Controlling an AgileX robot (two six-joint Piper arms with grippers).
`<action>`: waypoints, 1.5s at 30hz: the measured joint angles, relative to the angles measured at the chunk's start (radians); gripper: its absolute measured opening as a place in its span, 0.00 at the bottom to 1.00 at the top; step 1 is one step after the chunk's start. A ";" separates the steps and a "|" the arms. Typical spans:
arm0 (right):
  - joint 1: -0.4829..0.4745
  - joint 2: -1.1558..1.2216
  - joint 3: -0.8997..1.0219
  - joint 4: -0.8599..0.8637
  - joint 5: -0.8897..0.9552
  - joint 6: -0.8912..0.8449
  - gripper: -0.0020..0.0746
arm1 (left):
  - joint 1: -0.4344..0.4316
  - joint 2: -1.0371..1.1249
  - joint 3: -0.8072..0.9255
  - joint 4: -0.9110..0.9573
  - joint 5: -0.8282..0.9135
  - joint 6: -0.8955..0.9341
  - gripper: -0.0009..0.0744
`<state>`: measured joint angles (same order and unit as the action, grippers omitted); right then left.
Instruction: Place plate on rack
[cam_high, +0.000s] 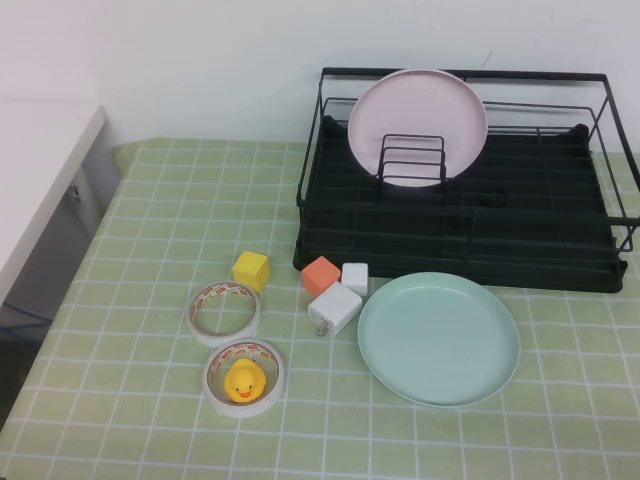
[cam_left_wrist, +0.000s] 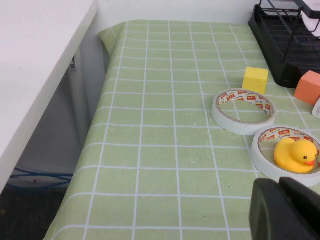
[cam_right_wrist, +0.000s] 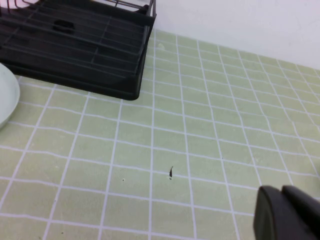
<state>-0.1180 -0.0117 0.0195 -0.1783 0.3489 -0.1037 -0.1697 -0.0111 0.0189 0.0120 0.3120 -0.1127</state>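
The mint-green plate (cam_high: 439, 338) lies flat on the green checked tablecloth (cam_high: 150, 400), just in front of the black rack (cam_high: 560, 240) and untouched by either arm. In the rack a pale pink plate (cam_high: 417, 125) stands upright against the wire dividers (cam_high: 412, 160).

The right gripper (cam_right_wrist: 287, 212) hangs low over bare cloth with its fingers pressed together and empty; the mint plate's edge lies well off to its left, and the rack's corner is ahead of it.

The left gripper (cam_left_wrist: 285, 210) is likewise closed and empty, over the cloth. Just ahead of it a yellow duck (cam_left_wrist: 295, 156) sits inside a tape roll (cam_left_wrist: 267, 160), a second tape roll (cam_left_wrist: 243, 111) beyond, then a yellow cube (cam_left_wrist: 255, 79) and an orange cube (cam_left_wrist: 309, 87). Two white blocks (cam_high: 340, 300) sit touching the mint plate's far-left rim.
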 joint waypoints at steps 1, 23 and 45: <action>0.000 0.000 0.000 0.000 0.000 0.000 0.04 | 0.000 0.000 0.000 0.000 0.000 0.000 0.01; 0.000 0.000 0.000 0.395 0.002 0.007 0.04 | 0.000 0.000 0.002 -0.285 -0.103 -0.152 0.01; 0.000 0.000 0.006 0.928 -0.076 -0.014 0.04 | 0.000 0.000 -0.015 -0.995 -0.429 -0.221 0.01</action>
<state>-0.1180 -0.0117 0.0256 0.7499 0.2730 -0.1173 -0.1697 -0.0111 0.0044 -0.9834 -0.1175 -0.3338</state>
